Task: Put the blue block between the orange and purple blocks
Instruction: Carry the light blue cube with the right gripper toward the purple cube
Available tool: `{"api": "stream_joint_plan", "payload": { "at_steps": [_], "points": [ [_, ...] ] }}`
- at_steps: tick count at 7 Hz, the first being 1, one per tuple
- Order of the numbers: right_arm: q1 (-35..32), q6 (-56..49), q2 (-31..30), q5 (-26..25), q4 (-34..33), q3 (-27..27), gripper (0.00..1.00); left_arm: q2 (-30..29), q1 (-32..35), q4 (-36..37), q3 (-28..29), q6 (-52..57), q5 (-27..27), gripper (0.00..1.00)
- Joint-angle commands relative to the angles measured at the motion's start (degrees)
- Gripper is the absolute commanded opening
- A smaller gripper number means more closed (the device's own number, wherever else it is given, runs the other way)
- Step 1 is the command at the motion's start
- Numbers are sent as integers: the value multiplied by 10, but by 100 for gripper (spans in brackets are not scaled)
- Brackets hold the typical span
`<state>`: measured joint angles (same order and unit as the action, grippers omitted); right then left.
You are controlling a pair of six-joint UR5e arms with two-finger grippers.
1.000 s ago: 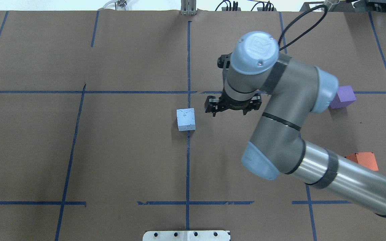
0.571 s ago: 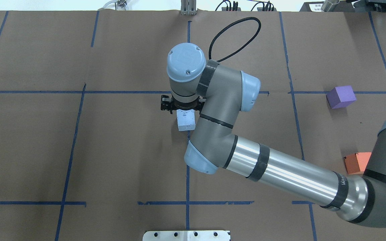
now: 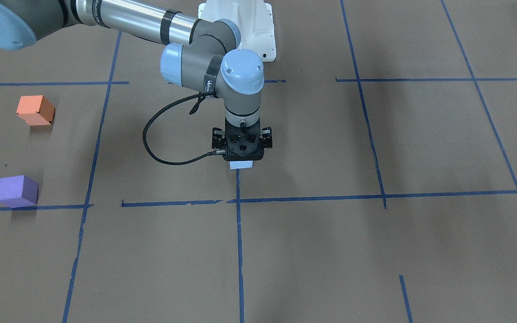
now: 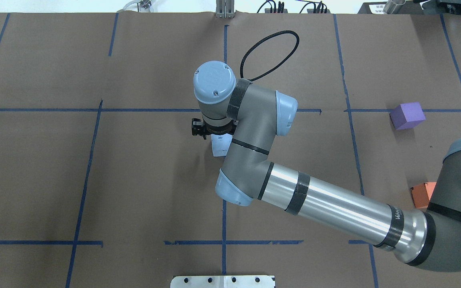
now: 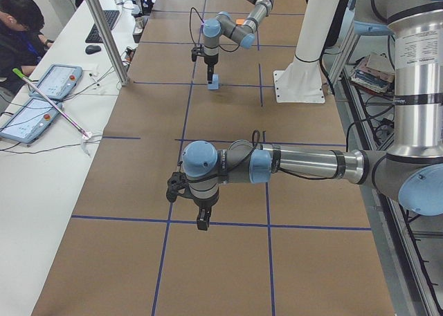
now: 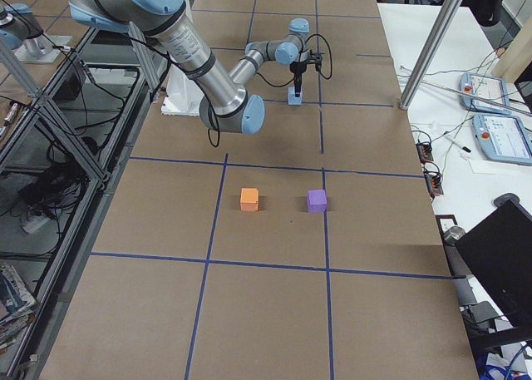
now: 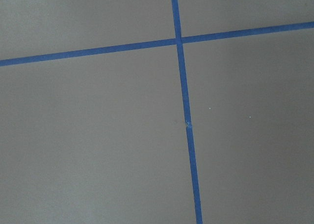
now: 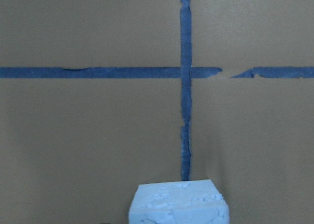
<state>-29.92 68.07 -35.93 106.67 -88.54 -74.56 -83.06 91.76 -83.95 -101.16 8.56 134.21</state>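
The right gripper (image 3: 242, 157) hangs over the blue block (image 3: 241, 165), its fingers spread wide, not clamped. An off-centre pinch could twist or drop the block short of the gap between the orange block (image 3: 35, 109) and purple block (image 3: 16, 190), both well apart from it.

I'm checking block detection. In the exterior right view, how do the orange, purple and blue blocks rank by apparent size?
1. Orange block and purple block: look alike, no ranking.
2. Blue block: looks smallest, but it sits farther from the camera, so unsure.
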Motion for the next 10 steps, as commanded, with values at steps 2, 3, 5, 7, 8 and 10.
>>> {"api": "stream_joint_plan", "payload": {
  "at_steps": [2,3,5,7,8,10],
  "points": [
    [16,-7,-13,-5,-1,2,98,0,0,-3,0,-6,0,100],
    [16,-7,-8,-2,-1,2,61,0,0,-3,0,-6,0,100],
    [11,-7,-8,-1,-5,-3,10,1,0,-3,-1,-6,0,100],
    [-23,-13,-55,6,-37,-66,10,0,0,-3,0,-6,0,100],
    [-50,-48,-134,18,-62,-158,10,0,0,-3,0,-5,0,100],
    [-121,-197,-282,69,-99,-300,11,-1,0,-3,-1,-6,-1,100]
  ]
}}
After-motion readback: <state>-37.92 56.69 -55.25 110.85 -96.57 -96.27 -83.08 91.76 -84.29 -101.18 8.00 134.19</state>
